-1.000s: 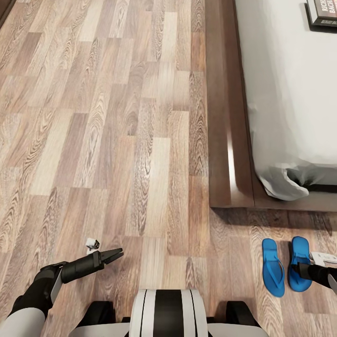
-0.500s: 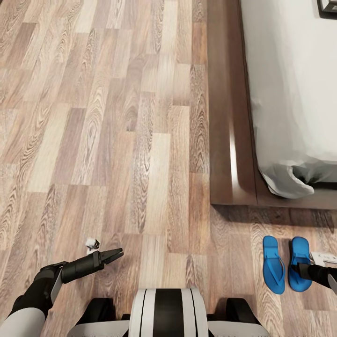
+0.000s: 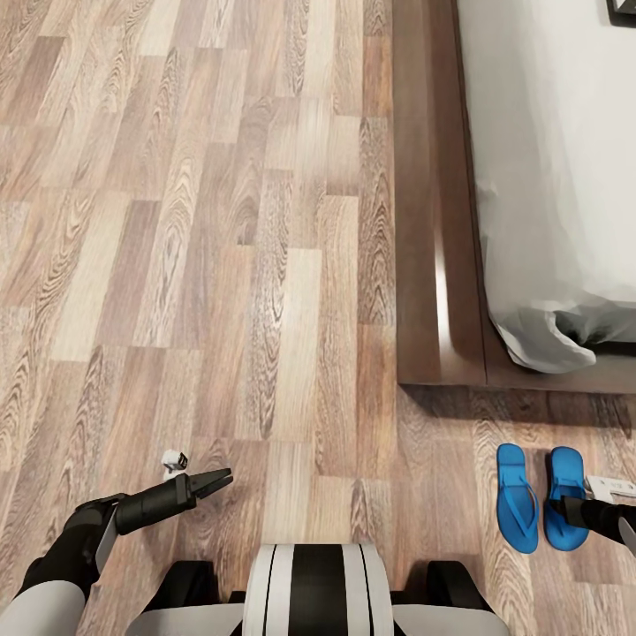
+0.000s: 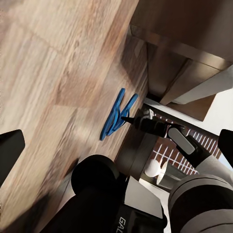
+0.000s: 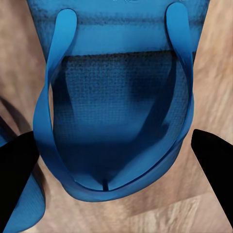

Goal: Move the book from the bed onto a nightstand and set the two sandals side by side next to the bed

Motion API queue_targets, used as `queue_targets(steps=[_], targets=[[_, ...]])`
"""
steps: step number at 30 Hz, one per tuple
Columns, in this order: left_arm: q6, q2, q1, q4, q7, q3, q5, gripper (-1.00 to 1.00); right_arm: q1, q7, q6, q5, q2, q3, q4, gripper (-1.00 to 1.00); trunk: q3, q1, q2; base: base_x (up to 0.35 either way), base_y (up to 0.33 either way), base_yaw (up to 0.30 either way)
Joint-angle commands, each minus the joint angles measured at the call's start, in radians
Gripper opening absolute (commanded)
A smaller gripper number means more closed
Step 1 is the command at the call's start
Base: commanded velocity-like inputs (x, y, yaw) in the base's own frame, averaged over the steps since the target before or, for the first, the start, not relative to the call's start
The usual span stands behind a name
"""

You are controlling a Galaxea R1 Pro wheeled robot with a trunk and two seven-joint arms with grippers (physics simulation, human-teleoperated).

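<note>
**Sandals paired on the floor by the bed's foot corner**

In the head view, the left end effector (image 3: 215,481) hangs low over the wood-plank floor (image 3: 221,265), its slim black fingers wide apart with nothing between them. A small white and black piece (image 3: 174,459) lies on the planks just beyond it; too small to identify. The floor is matte, grained board in mixed browns and tans.

Further right stands the bed (image 3: 437,221): a glossy dark brown frame with a broad flat ledge, carrying a plain light grey mattress (image 3: 548,159) whose cover bunches and folds at the corner. At the top right corner of the head view a dark sliver of the book (image 3: 624,11) rests on the mattress, nearly all of it cut off.

In front of the bed's foot corner, two bright blue sandals (image 3: 517,508) lie flat on the floor, side by side and parallel, thong straps up. The right end effector (image 3: 623,521) sits over the right-hand sandal (image 5: 116,121), mostly cut off by the frame edge. In its wrist view the black fingertips (image 5: 17,174) stand wide apart either side of the textured footbed, gripping nothing.
</note>
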State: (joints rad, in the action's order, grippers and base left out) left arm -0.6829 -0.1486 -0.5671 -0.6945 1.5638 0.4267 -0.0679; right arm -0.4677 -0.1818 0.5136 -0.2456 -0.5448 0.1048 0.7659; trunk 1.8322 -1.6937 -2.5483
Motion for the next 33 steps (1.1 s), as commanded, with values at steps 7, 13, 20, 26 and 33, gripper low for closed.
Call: queue_targets(steps=[7,13,20,26,33], targets=[[-0.01,0.001,0.0,0.0,0.007,0.003,-0.007,1.0,0.0,-0.002,0.006,-0.001,0.0,0.003,0.001,-1.0,0.0,0.0,0.0,0.0,0.0,0.0],[-0.01,0.001,0.0,0.0,0.007,0.003,-0.007,1.0,0.0,-0.002,0.005,-0.001,0.0,0.003,0.001,-1.0,0.0,-0.001,-0.001,0.0,0.0,0.0],[-0.01,0.001,0.0,0.0,0.007,0.003,-0.007,1.0,0.0,-0.002,0.006,-0.001,0.0,0.003,0.001,-1.0,0.0,-0.001,-0.001,0.0,0.0,0.0],[-0.01,0.0,0.0,0.0,0.007,0.003,-0.007,1.0,0.0,-0.002,0.006,-0.001,0.0,0.003,0.001,-1.0,0.0,-0.001,-0.001,0.0,0.0,0.0],[-0.01,0.0,0.0,0.0,0.007,0.003,-0.007,1.0,0.0,-0.002,0.006,-0.001,0.0,0.003,0.001,-1.0,0.0,-0.001,-0.001,0.0,0.0,0.0]])
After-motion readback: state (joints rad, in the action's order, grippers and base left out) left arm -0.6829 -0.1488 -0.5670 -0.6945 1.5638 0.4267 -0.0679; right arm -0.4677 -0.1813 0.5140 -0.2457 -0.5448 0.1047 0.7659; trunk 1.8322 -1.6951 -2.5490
